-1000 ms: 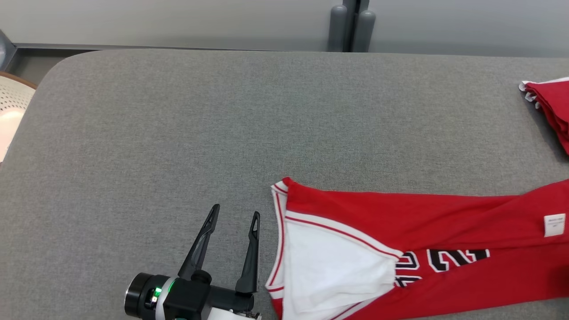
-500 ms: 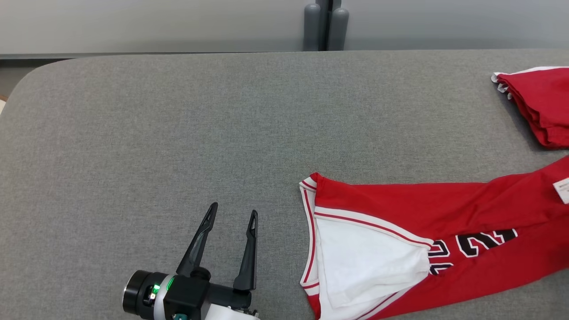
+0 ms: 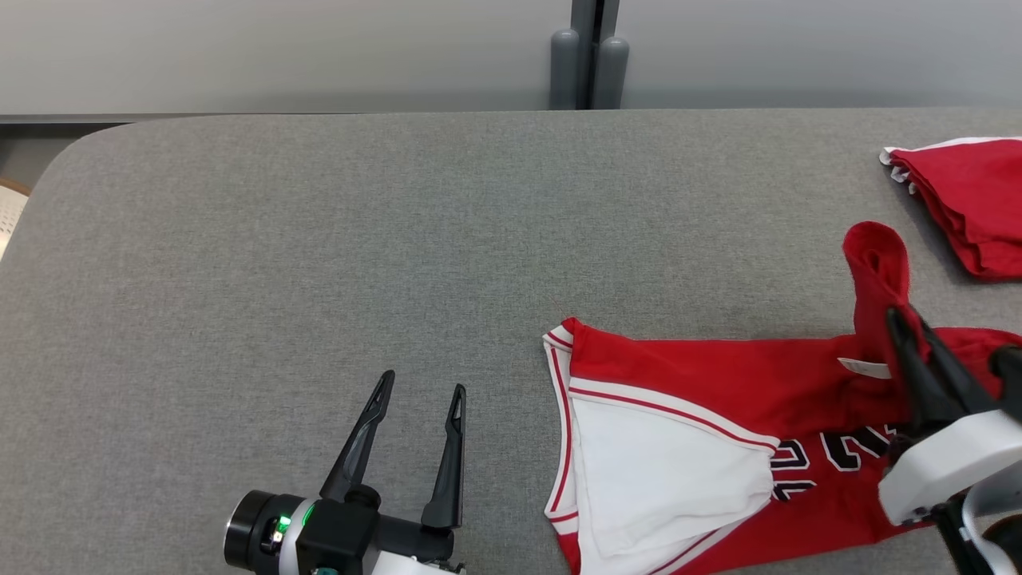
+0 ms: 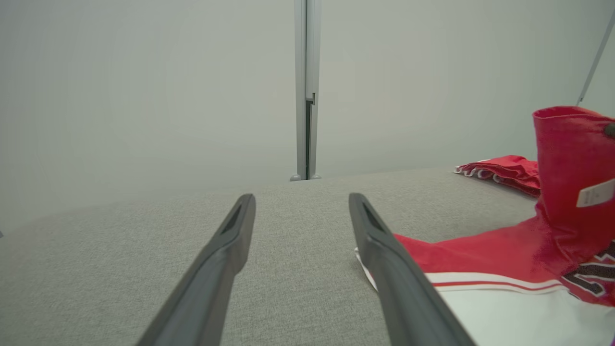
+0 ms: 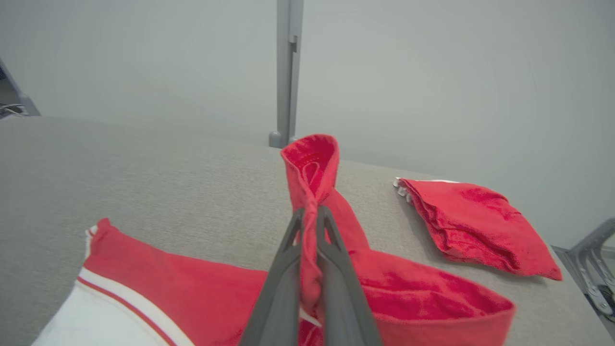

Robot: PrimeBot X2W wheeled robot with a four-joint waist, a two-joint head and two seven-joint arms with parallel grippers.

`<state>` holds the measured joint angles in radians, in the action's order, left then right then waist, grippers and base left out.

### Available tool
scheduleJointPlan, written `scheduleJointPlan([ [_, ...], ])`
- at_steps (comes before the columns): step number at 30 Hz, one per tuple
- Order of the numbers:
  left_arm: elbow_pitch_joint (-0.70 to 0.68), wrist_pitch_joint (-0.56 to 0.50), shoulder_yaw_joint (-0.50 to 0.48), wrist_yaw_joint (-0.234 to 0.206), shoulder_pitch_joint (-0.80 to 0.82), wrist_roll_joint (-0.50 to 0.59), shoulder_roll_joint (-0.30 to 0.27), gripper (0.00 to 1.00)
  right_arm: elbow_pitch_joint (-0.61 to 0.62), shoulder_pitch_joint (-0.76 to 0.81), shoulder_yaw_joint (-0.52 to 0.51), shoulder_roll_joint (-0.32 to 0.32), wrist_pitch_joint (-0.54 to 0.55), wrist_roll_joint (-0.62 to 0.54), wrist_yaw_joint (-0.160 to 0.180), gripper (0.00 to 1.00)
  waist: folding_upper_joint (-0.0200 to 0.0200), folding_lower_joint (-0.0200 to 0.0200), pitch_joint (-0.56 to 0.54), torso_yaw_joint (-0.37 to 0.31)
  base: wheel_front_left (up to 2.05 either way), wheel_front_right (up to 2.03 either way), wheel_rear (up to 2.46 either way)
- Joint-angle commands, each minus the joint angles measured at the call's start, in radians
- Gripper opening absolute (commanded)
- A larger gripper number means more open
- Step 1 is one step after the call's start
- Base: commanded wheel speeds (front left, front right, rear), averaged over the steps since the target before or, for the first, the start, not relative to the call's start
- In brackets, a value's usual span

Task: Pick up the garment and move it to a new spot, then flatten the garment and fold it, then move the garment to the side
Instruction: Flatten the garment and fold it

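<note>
Right gripper (image 5: 309,215) is pinched tight on one end of the red jersey (image 3: 703,375), holding it up while the rest lies on the gray table (image 3: 319,239), my left gripper (image 3: 424,383) is spread wide and empty, so I think flattening and folding come next.

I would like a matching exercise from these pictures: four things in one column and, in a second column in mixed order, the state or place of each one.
Things:
1. left gripper
2. right gripper
3. jersey
4. folded red pile

States or places:
A. shut on a raised end of red cloth
B. at the far right of the table, no gripper on it
C. open, holding nothing
D. mostly lying flat, white inside showing

Pairs: 1-C, 2-A, 3-D, 4-B
</note>
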<state>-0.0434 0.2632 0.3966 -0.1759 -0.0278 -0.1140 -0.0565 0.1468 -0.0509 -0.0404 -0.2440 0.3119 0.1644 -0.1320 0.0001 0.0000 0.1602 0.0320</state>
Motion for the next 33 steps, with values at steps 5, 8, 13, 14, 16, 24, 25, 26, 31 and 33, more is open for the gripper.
scheduleJointPlan([
  [5, 0.005, 0.002, -0.005, 0.012, 0.011, 0.007, -0.002, 1.0, 0.167, 0.059, 0.079, 0.076, 0.073, -0.023, 0.003, 0.0, -0.0001, 0.0, -0.008, 0.031, 0.0, 0.0, 0.0],
  [8, 0.007, 0.002, -0.002, 0.015, 0.012, 0.007, 0.0, 1.0, 0.188, 0.07, 0.133, 0.094, 0.094, -0.02, 0.003, 0.0, -0.0001, 0.0, -0.012, 0.05, 0.0, 0.0, 0.0],
  [13, 0.012, 0.002, 0.001, 0.021, 0.008, 0.002, 0.002, 1.0, 0.132, 0.073, 0.212, 0.116, 0.095, -0.013, 0.003, 0.0, -0.0001, 0.0, -0.018, 0.09, 0.0, 0.0, 0.0],
  [14, 0.013, 0.002, 0.002, 0.022, 0.008, 0.001, 0.002, 1.0, 0.116, 0.073, 0.22, 0.118, 0.09, -0.012, 0.003, 0.0, -0.0001, 0.0, -0.018, 0.097, 0.0, 0.0, 0.0],
  [16, 0.014, 0.002, 0.003, 0.022, 0.007, -0.002, 0.002, 1.0, 0.079, 0.074, 0.237, 0.123, 0.082, -0.005, 0.003, 0.0, -0.0001, 0.0, -0.02, 0.111, 0.0, 0.0, 0.0],
  [24, 0.016, 0.002, 0.008, 0.018, 0.007, -0.01, 0.004, 1.0, -0.068, 0.043, 0.301, 0.14, 0.045, 0.045, 0.002, 0.0, -0.0001, 0.0, -0.015, 0.153, 0.0, 0.0, 0.0],
  [25, 0.016, 0.001, 0.009, 0.017, 0.006, -0.011, 0.004, 1.0, -0.08, 0.037, 0.311, 0.142, 0.043, 0.053, 0.002, 0.0, -0.0001, 0.0, -0.015, 0.155, 0.0, 0.0, 0.0],
  [26, 0.015, 0.001, 0.009, 0.017, 0.006, -0.012, 0.004, 1.0, -0.088, 0.032, 0.322, 0.144, 0.039, 0.06, 0.002, 0.0, -0.0001, 0.0, -0.014, 0.157, 0.0, 0.0, 0.0],
  [31, 0.014, 0.002, 0.012, 0.011, 0.007, -0.017, 0.004, 1.0, -0.117, 0.018, 0.35, 0.151, 0.036, 0.095, 0.002, 1.0, -0.0001, 0.0, -0.009, 0.158, 0.0, 0.0, 0.0],
  [33, 0.016, 0.002, 0.015, 0.009, 0.01, -0.022, 0.005, 1.0, -0.115, 0.008, 0.363, 0.157, 0.022, 0.126, 0.002, 1.0, -0.0001, 0.0, -0.007, 0.157, 0.0, 0.0, 0.0],
])
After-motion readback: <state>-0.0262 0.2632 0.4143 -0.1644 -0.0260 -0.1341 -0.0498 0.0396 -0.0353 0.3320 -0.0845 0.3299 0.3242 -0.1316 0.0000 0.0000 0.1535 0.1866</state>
